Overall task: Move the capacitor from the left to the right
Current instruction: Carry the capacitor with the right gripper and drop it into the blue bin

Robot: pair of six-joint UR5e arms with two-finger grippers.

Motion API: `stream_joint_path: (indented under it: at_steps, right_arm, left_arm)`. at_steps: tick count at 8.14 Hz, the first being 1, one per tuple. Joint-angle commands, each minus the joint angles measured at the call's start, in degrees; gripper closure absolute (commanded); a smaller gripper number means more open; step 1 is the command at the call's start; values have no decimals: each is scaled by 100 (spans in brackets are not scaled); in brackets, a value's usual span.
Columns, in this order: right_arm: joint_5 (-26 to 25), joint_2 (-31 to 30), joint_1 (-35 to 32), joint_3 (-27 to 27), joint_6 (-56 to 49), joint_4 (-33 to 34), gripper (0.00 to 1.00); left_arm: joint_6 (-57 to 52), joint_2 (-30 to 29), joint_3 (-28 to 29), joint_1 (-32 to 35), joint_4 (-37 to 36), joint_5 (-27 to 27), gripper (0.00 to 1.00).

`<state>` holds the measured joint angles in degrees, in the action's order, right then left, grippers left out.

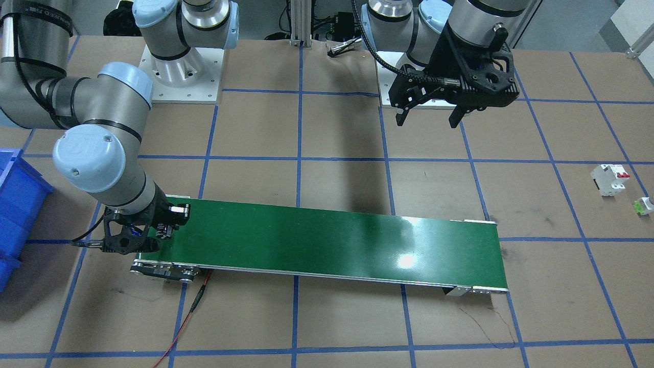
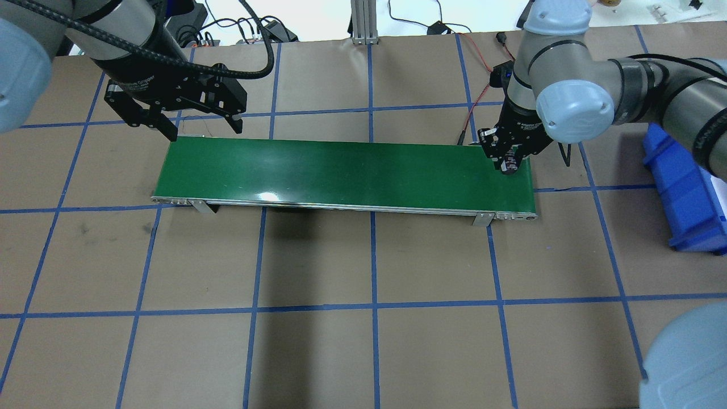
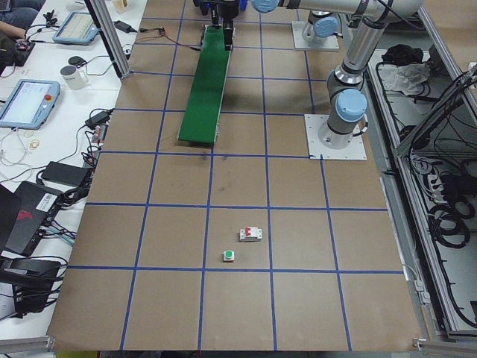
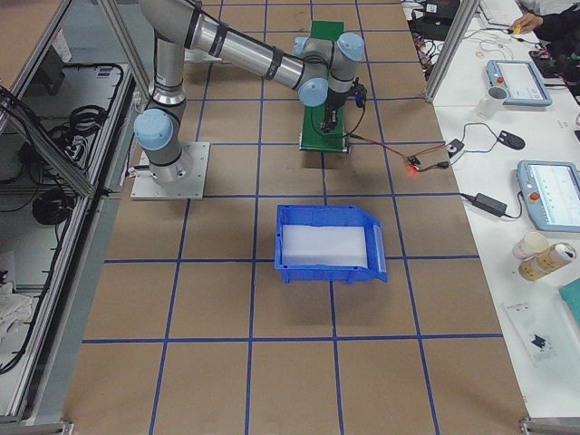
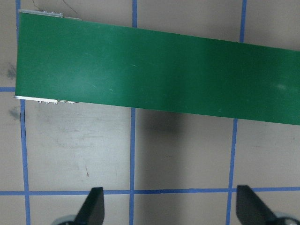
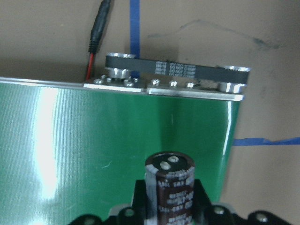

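Note:
My right gripper (image 2: 507, 159) is shut on the capacitor (image 6: 169, 187), a stubby dark cylinder with a pale stripe and two small silvery terminals on one dark end. It holds the capacitor on its side, low over the right end of the green conveyor belt (image 2: 341, 170). The capacitor also shows in the overhead view (image 2: 510, 163). I cannot tell whether it touches the belt. My left gripper (image 2: 203, 130) is open and empty, raised behind the belt's left end. Its fingertips (image 5: 93, 208) frame bare table in the left wrist view.
A blue bin (image 2: 681, 187) stands on the table to the right of the belt. A white breaker with red switches (image 1: 609, 179) and a small green-and-white piece (image 1: 643, 206) lie far out on the left side. A red wire (image 1: 189, 312) runs from the belt's right end.

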<state>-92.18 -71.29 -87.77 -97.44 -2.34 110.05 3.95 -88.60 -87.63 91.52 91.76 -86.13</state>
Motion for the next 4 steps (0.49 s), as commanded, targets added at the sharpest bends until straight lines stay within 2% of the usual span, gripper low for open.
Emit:
stream_joint_path:
  at_steps: [1, 4]
  right_arm:
    - [-370, -270, 546, 182, -517, -28, 100]
    - [-406, -483, 2067, 348, -3054, -10, 100]
  left_arm:
    - [0, 0, 0, 6, 0, 0, 0]
    - [0, 0, 0, 6, 0, 0, 0]
